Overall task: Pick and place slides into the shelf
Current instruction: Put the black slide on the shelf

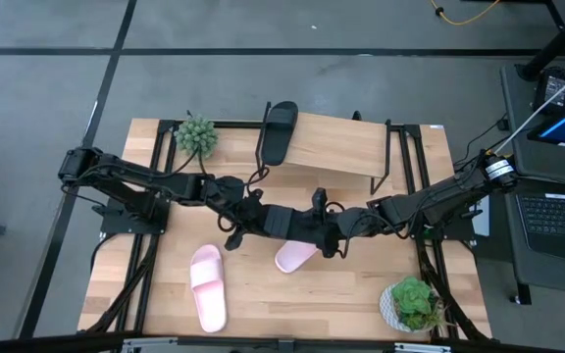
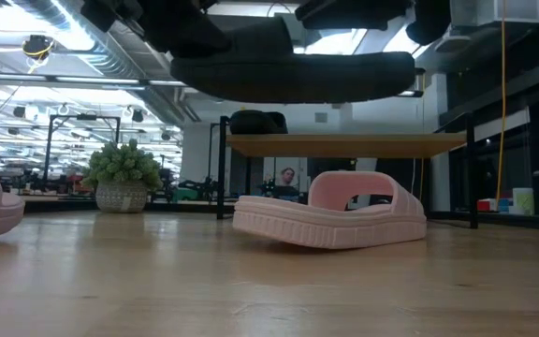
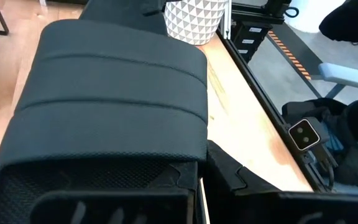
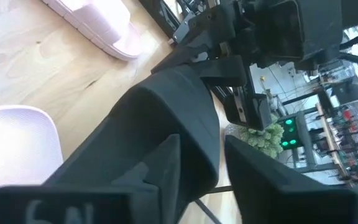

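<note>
A black slide (image 1: 284, 221) hangs in the air over the table's middle, between both grippers; in the low view the black slide (image 2: 293, 75) floats clear above a pink slide (image 2: 330, 220). My left gripper (image 1: 248, 218) is at its left end and my right gripper (image 1: 324, 230) at its right end, the left shut on it, the right partly open. That pink slide (image 1: 295, 257) lies sole-down just below them, and the second pink slide (image 1: 207, 286) lies nearer the front left. Another black slide (image 1: 280, 130) rests on the left end of the shelf (image 1: 346, 147). My left gripper holds the black slide by its left end, coming level from the table's left. The ribbed strap (image 3: 110, 93) fills the wrist view and one finger (image 3: 232, 177) shows beside the sole; the other shows at the strap's opening. The slide is lifted clear and roughly level. My right gripper is at the slide's right end (image 4: 173, 143), its two fingers partly open, one finger (image 4: 272, 180) on each side. It comes level from the table's right, along the slide. The slide hangs clear of the table.
A potted plant (image 1: 196, 134) stands at the far left by the shelf, another potted plant (image 1: 415, 302) at the near right corner. The shelf top right of the black slide is bare wood. A laptop (image 1: 562, 211) sits off the table's right side.
</note>
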